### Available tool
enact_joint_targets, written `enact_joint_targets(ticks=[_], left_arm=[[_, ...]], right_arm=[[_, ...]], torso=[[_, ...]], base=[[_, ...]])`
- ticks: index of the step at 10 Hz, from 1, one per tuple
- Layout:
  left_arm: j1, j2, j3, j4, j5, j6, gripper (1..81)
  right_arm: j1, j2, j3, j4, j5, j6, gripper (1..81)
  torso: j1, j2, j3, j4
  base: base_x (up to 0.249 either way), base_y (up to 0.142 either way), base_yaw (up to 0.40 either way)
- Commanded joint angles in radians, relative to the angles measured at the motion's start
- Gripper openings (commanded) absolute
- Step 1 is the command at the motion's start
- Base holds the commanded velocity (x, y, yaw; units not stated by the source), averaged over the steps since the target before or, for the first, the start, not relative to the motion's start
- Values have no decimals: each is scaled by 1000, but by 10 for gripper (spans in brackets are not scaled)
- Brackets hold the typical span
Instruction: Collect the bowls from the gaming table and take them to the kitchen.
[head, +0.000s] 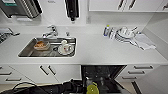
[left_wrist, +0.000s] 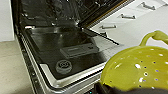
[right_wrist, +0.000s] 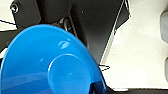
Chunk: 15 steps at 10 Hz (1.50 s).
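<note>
Carrying a yellow-green perforated plastic bowl with a loop handle (left_wrist: 136, 71), the left gripper (left_wrist: 105, 89) is closed on its lower rim; in the head view this bowl (head: 92, 89) is showing at six o'clock, at the end of the dark left arm (head: 50, 89). The right gripper is holding a glossy blue round plastic bowl (right_wrist: 50, 65), its rim pinched at the dark mass by the bowl's edge.

Outward from the left hand, an open dishwasher door (left_wrist: 67, 50) is lying flat just beyond the yellow-green bowl, with a round dark cap (left_wrist: 63, 66) on its inner face. Above it, at twelve o'clock in the head view, the white kitchen counter (head: 100, 50) is running across, with a steel sink (head: 27, 51) at ten o'clock holding an orange bowl (head: 41, 45) and a white cup (head: 65, 47). Stacked white dishes (head: 123, 33) are sitting at one o'clock.

Judging the step: delivery at the kitchen is under way, both bowls not yet set down. The next move likely calls for placing each bowl without striking the open door.
</note>
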Motion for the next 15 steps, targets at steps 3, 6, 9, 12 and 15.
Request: enact_joint_targets(ticks=[3,6,9,12,15], left_arm=[[-224,62,41,-19,173,0,10],[-247,67,46,-31,190,1,10],[-253,73,45,-34,200,4,10],[-250,72,41,-32,200,4,811],[-215,47,57,-32,193,6,811]], right_arm=[[-5,-17,7,-6,-64,-2,10],[-2,-12,10,-5,-64,-2,10],[-3,-12,4,-5,-64,-2,10],[-3,-12,7,-3,-64,-1,10],[-3,-32,24,0,-34,4,10]], torso=[[0,0,-13,0],[1,1,-13,0],[1,1,-13,0],[1,1,-13,0],[1,1,-13,0]], base=[[0,0,0],[0,0,0],[0,0,0],[0,0,0],[0,0,0]])
